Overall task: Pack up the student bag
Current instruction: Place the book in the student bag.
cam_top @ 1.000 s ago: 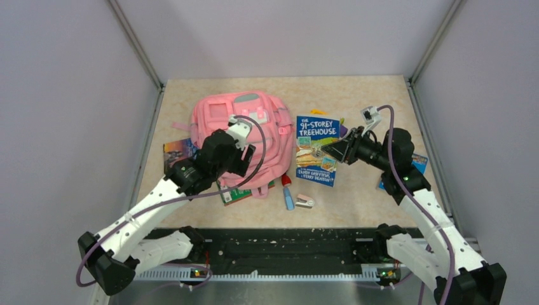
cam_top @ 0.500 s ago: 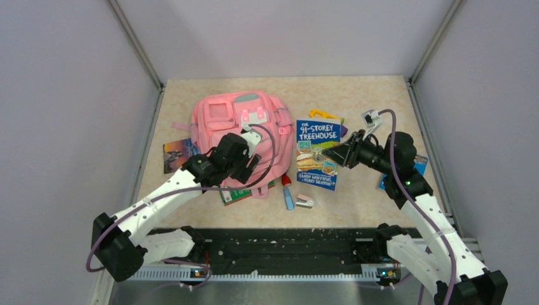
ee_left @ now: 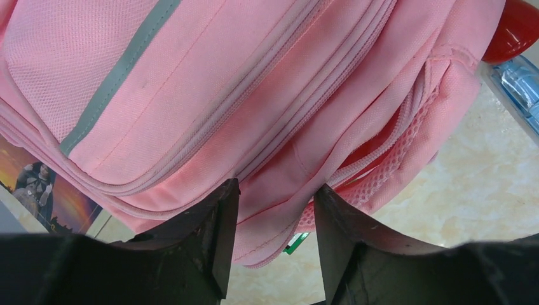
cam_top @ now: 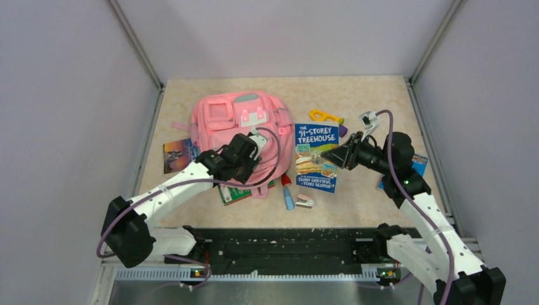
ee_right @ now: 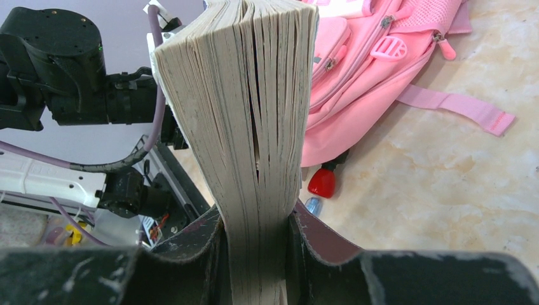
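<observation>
nearest the arms, on the table point(cam_top: 356, 203), lie one red-capped blue stick point(cam_top: 287, 192) and one small stapler point(cam_top: 305, 201), side by side, just off the bag's near right corner. one green book point(cam_top: 234, 194) pokes out from under the bag's near edge. left of the bag, a dark picture cover point(cam_top: 178, 154) lies flat, its edge tucked under the bag. a blue flat thing point(cam_top: 417, 164) at the right is partly hidden by the right arm.

the one bag point(cam_top: 238, 130) lies flat, left of the table's middle, front pockets up. the left gripper point(ee_left: 273, 235) sits at its near edge. its fingers point(ee_left: 213, 248) stand partly apart, and the bag's lower seam and mesh side pocket fill the gap. the fabric runs smooth between them, not bunched. the stick's red cap shows just past the bag in that wrist view.

the right gripper point(ee_right: 257, 254) is clamped on the treehouse book point(ee_right: 248, 95), a finger pressed to each cover and the page edges facing the wrist camera. from above, the book hangs tilted just right of the bag, cover up, above the table, with the stick and stapler near its lower edge.

farthest back, past the book's top edge, lie one orange tool point(cam_top: 323, 116) and one purple thing point(cam_top: 343, 130), the purple one partly hidden.
</observation>
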